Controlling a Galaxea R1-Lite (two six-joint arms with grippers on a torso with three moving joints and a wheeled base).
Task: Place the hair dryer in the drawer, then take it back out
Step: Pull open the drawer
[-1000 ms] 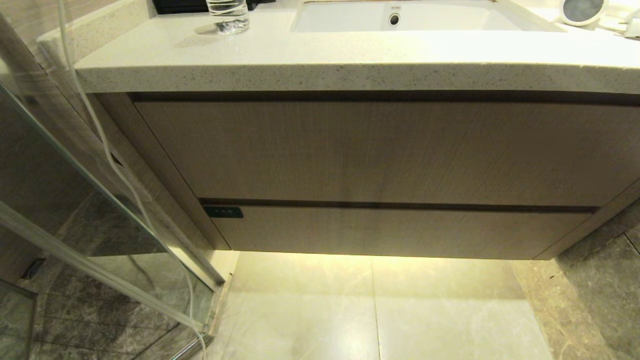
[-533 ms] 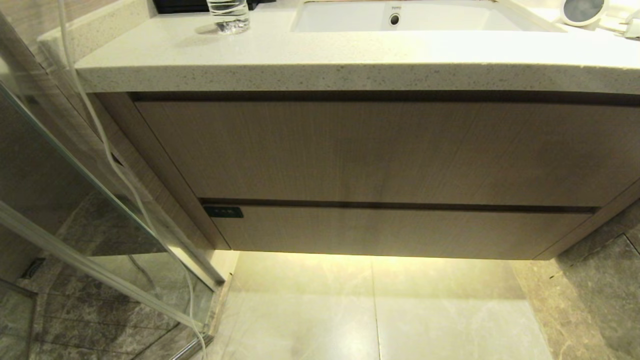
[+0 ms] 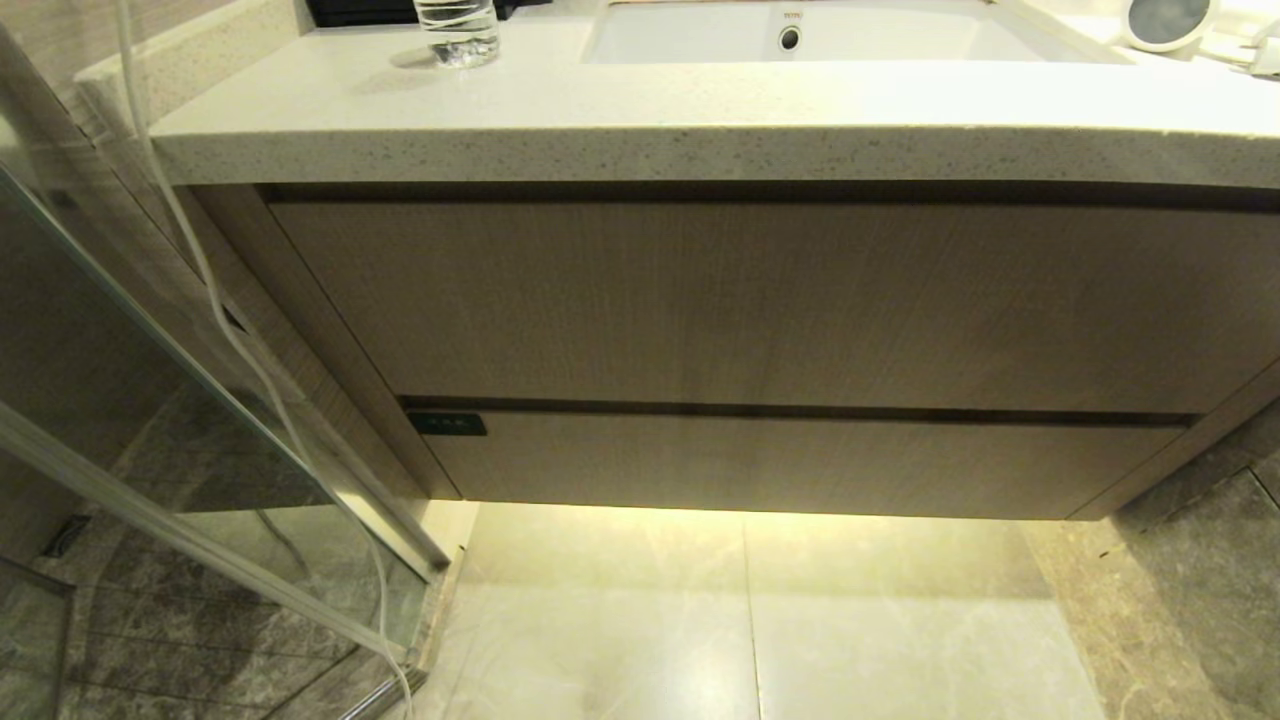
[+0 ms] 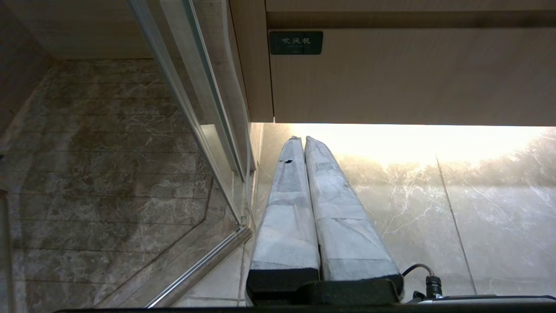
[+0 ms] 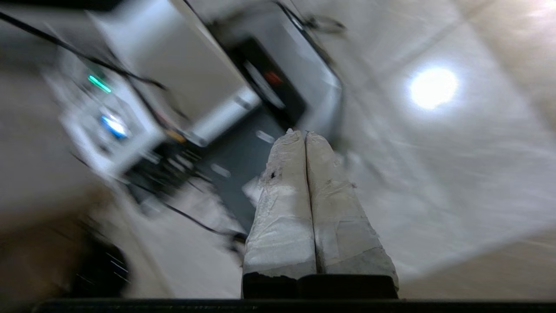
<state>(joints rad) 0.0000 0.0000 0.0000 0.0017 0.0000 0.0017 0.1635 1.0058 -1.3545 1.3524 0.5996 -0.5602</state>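
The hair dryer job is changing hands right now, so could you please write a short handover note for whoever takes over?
Left tool: shut, empty, low by the drawer's labelled corner, above the floor.
Right tool: shut, empty, pointing down over the robot's own base and the floor tiles.
Hair dryer: on the countertop, right of the sink, at the head view's top right edge.
Drawer: closed; black label at its upper left.
Done: nothing visible.
Left: open the drawer, put the dryer in, take it back out.

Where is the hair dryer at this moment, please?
In the head view the hair dryer lies on the countertop at the far right, just right of the sink, well above the closed drawer.
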